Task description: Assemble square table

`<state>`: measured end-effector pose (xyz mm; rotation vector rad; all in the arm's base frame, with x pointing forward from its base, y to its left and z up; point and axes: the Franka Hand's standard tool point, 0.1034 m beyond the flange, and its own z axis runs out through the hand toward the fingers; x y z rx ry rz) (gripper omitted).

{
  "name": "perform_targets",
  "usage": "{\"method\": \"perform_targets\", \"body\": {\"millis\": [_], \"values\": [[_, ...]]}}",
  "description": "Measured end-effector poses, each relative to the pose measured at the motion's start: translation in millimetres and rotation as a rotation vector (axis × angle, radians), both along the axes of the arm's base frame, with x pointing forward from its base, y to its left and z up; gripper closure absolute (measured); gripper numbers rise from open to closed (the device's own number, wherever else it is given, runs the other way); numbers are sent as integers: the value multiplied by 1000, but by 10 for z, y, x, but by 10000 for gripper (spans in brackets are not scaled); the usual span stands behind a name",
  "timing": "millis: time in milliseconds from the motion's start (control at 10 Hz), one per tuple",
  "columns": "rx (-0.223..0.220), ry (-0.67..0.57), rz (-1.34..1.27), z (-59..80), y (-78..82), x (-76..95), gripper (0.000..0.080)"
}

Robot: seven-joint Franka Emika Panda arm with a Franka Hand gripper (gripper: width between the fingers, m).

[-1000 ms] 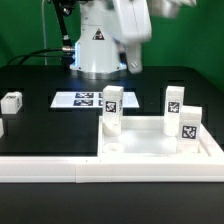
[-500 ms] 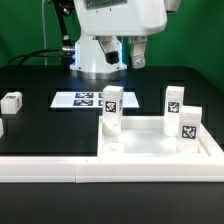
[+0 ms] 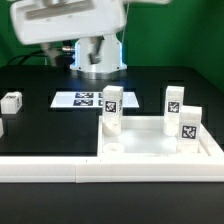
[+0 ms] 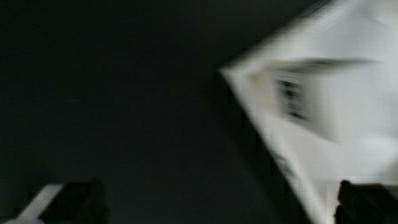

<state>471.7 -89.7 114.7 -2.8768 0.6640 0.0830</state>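
Note:
The white square table top (image 3: 150, 152) lies at the front on the exterior view's right. Three white tagged legs stand upright on it: one at its left corner (image 3: 112, 108), two on the right (image 3: 173, 103) (image 3: 188, 126). A loose leg block (image 3: 11, 101) lies on the black table at the left, and part of another shows at the left edge (image 3: 1, 127). The arm's white hand (image 3: 70, 20) hangs blurred at the top, well above the parts. In the wrist view my gripper (image 4: 217, 205) is open and empty, beside a blurred white tagged part (image 4: 311, 100).
The marker board (image 3: 85, 99) lies flat at the middle back, in front of the robot base (image 3: 97, 55). A long white border rail (image 3: 50, 170) runs along the front edge, left of the table top. Green walls stand behind.
The hand has swept from the upper right toward the exterior view's left and now fills the top left. The legs, top and loose blocks have not moved.

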Motion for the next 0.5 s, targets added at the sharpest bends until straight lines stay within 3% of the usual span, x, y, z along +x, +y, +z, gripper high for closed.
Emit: {"method": "perform_targets", "body": {"millis": [100,200,500], "values": [[-47,-60,110,-128,-254,-69,151],[-59,-71,163,-237,-339,-127,151],[-55,-99,367,-201,-303,-106,151]]}}
